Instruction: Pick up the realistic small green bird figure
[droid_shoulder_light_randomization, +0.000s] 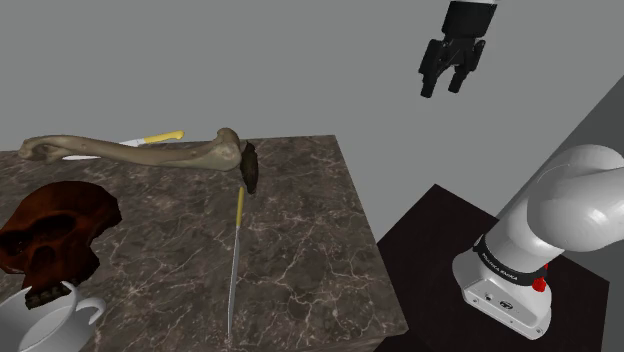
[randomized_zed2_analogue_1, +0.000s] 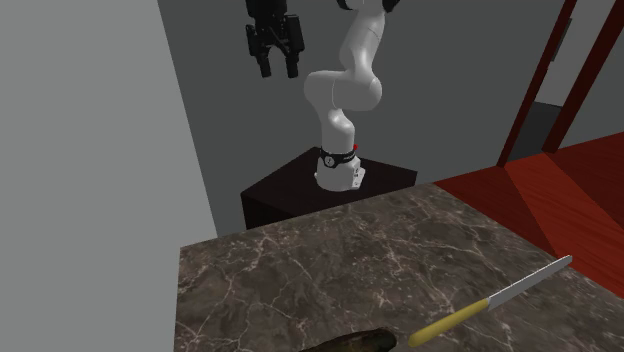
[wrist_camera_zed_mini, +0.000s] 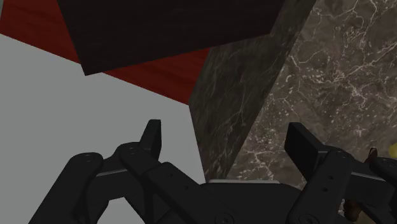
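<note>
Gripper (droid_shoulder_light_randomization: 443, 90) hangs empty, fingers spread, beyond the veined marble table (droid_shoulder_light_randomization: 300, 230), which bears one long bone (droid_shoulder_light_randomization: 130, 151) and one brown skull (droid_shoulder_light_randomization: 55, 225).

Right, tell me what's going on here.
The white Franka arm holds its black gripper high in the air, out past the edge of the marble table, jaws open and empty. On the table are a long bone, a yellow-handled knife, a dark brown skull and a white cup. Nothing is picked up yet.
</note>
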